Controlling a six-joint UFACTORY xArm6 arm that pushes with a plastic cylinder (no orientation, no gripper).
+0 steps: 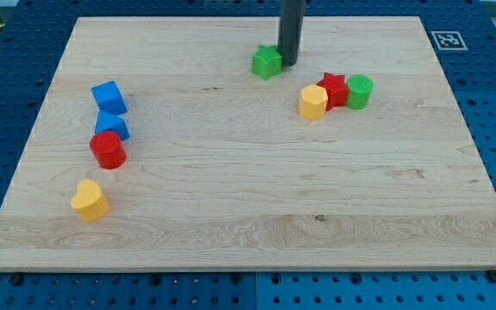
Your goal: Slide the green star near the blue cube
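One off-centre shove from my tip (288, 65), bare and grasping nothing, could spin the green star (267, 61) on its left wide of the blue cube (108, 96).

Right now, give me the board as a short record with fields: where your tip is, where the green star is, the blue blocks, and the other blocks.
tip: my tip at the green star's right edge, near the view's top
green star: top centre of the wooden board
blue cube: view's left, with a second blue block just below
red cylinder: against the second blue block
yellow heart-like block: lower left
right cluster: yellow block, red star, green cylinder
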